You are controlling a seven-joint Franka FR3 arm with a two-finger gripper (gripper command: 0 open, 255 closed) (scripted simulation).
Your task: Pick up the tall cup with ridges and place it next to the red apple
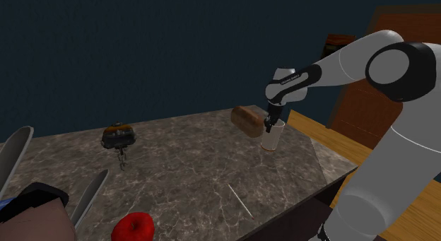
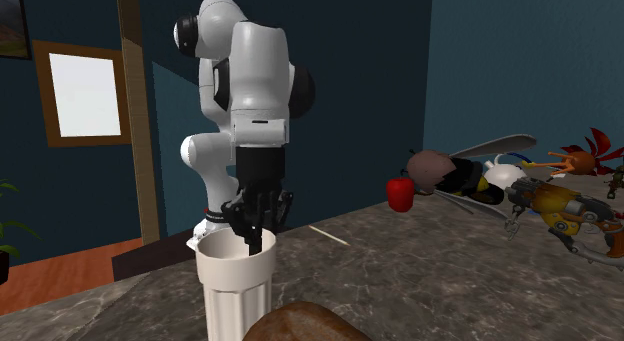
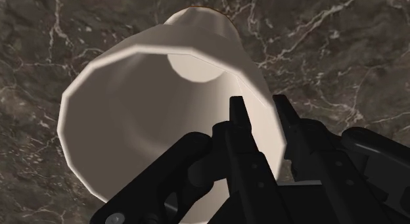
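1. The tall cup [image 2: 237,289] is off-white and upright. It has a wider smooth band at the rim, and vertical ridges run down the narrower body below.
2. It stands on the dark marbled counter [image 1: 184,162] near the far corner at the shoulder view's right, just beside a brown loaf [image 1: 247,121].
3. The gripper [image 3: 261,110] comes down onto the cup's rim. One of the fingers [image 3: 238,124] is inside the mouth and the other is outside, with the cup wall between them. They are still open around that wall, with a gap between them.
4. The red apple [image 1: 133,227] sits by the counter's near edge at the shoulder view's lower left, well apart from the cup. A thin pale stick [image 1: 240,201] lies on the counter between them.
5. The second exterior view gives the cup's ridged side, with the white arm [image 2: 250,79] upright behind it. The wrist view gives the cup's many-sided rim and the pale round bottom inside. The shoulder view gives the cup's place on the counter.
6. A small pale strip of lettering sits on the arm's black panel in the shoulder view, too small to read.
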